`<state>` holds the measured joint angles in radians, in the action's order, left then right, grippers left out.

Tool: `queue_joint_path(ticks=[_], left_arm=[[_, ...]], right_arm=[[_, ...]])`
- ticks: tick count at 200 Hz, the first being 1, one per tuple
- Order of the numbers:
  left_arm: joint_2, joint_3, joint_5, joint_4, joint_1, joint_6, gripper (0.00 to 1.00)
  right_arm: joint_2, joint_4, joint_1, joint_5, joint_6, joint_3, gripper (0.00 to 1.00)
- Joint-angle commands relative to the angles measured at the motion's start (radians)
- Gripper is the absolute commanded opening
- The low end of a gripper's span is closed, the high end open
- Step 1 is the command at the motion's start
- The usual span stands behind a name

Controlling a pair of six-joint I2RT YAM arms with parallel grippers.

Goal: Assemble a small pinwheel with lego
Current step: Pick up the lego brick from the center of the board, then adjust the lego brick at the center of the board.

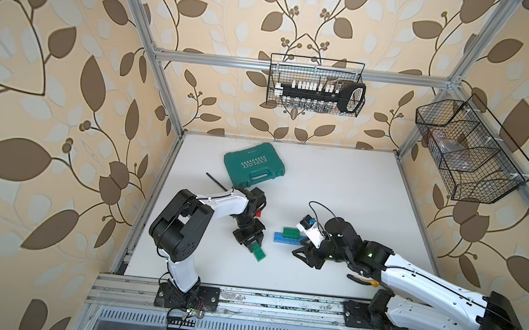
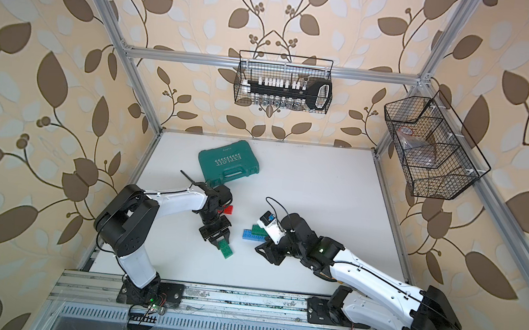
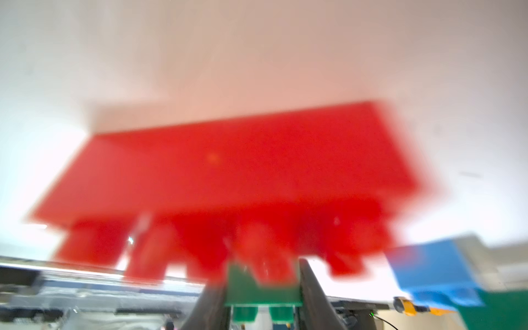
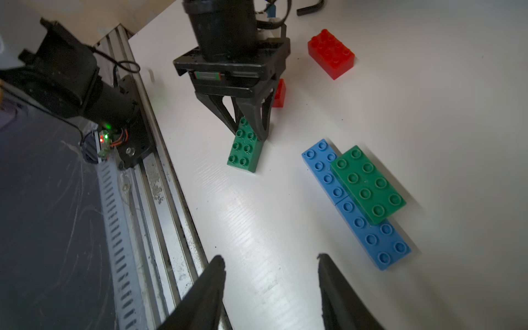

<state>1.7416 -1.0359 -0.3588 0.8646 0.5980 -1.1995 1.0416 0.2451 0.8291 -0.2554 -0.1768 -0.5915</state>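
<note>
Low centre in both top views, the left gripper (image 1: 253, 244) pinches one end of a green brick (image 1: 258, 254), tilted on the table (image 1: 336, 196). The right gripper (image 1: 301, 247) beside it gapes, empty. Just beyond lies the started pinwheel (image 1: 289, 233), green over two blues. Next, likely: lift the brick, cross it over, press square.

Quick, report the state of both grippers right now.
Left gripper: shut on the loose green brick.
Right gripper: open, holding nothing.
</note>
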Motion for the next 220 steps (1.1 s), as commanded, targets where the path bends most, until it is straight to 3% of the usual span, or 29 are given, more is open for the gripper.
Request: queue_joint_path(ticks=[1,19,39,63,131,177,195,203,220], left_arm=[[-0.038,-0.123,0.154,0.133,0.012,0.139,0.28],[-0.018,-0.222,0.212,0.207,0.03,0.207,0.27],[0.037,-0.325,0.206,0.257,0.057,0.268,0.13],[0.102,-0.422,0.242,0.298,0.087,0.334,0.14],[0.156,-0.471,0.123,0.228,0.091,0.383,0.14],[0.21,-0.518,0.111,0.25,0.092,0.376,0.1],[0.224,-0.518,0.062,0.247,0.089,0.373,0.09],[0.241,-0.534,0.062,0.266,0.089,0.38,0.0],[0.267,-0.575,0.089,0.293,0.087,0.375,0.0]], right_arm=[[0.048,-0.082,-0.049,-0.095,-0.143,0.059,0.53],[0.105,-0.125,-0.051,-0.123,-0.185,0.083,0.54],[0.157,-0.162,-0.051,-0.132,-0.198,0.094,0.53],[0.18,-0.212,-0.066,-0.099,-0.218,0.123,0.53],[0.352,-0.338,-0.157,-0.126,-0.195,0.142,0.53],[0.4,-0.335,-0.204,-0.124,-0.162,0.101,0.53],[0.399,-0.329,-0.203,-0.155,-0.152,0.095,0.52],[0.381,-0.325,-0.203,-0.172,-0.158,0.098,0.51],[0.297,-0.298,-0.188,-0.193,-0.176,0.103,0.5]])
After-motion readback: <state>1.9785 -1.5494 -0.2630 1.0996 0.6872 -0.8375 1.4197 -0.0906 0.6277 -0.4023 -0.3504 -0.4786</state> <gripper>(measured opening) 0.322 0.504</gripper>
